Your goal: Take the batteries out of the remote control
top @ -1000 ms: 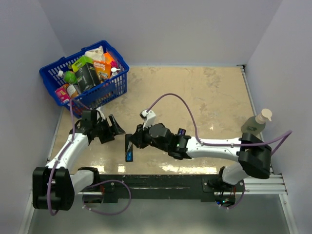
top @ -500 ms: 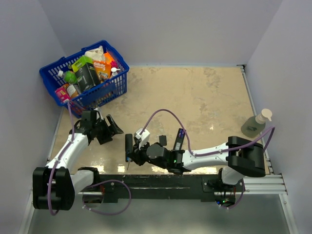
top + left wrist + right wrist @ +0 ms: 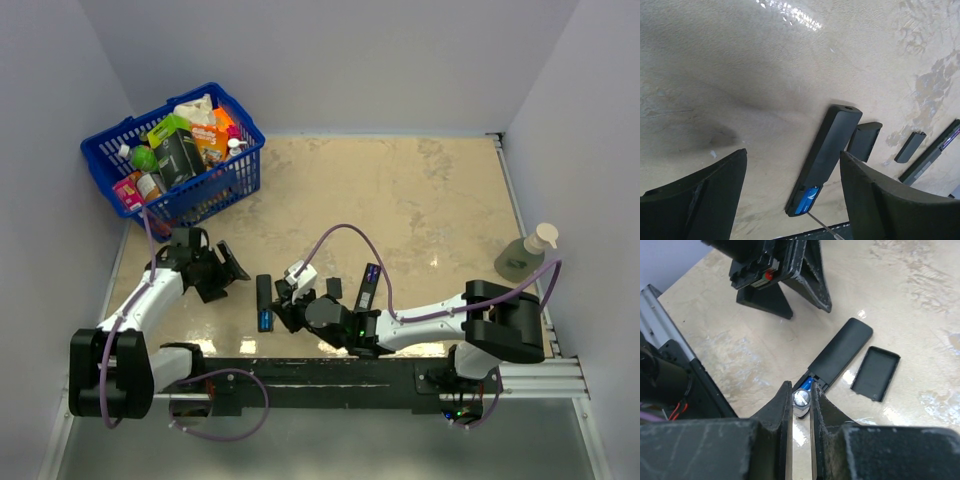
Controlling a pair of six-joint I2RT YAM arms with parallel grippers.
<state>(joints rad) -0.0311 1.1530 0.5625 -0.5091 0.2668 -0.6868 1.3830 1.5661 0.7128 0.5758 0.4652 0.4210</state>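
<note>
A black remote (image 3: 264, 298) lies on the table with its battery bay open at the near end. A bright blue battery (image 3: 265, 320) sits in the bay; it also shows in the left wrist view (image 3: 807, 199) and the right wrist view (image 3: 805, 384). My right gripper (image 3: 287, 301) (image 3: 801, 391) is shut on a small tool with a metal hex head (image 3: 801, 400). Its thin metal tip (image 3: 823, 228) reaches to the bay's end. My left gripper (image 3: 222, 268) (image 3: 792, 156) is open and empty, just left of the remote.
A loose black cover (image 3: 333, 288) (image 3: 876, 373) lies right of the remote. A second slim remote (image 3: 367, 289) (image 3: 935, 152) and a small black piece (image 3: 910, 146) lie further right. A blue basket (image 3: 236, 178) stands at the back left and a soap bottle (image 3: 524, 257) at the right edge.
My right arm has dropped low and forward, and its gripper now sits at the remote's near end with the blue battery showing. My left gripper has shifted slightly left.
</note>
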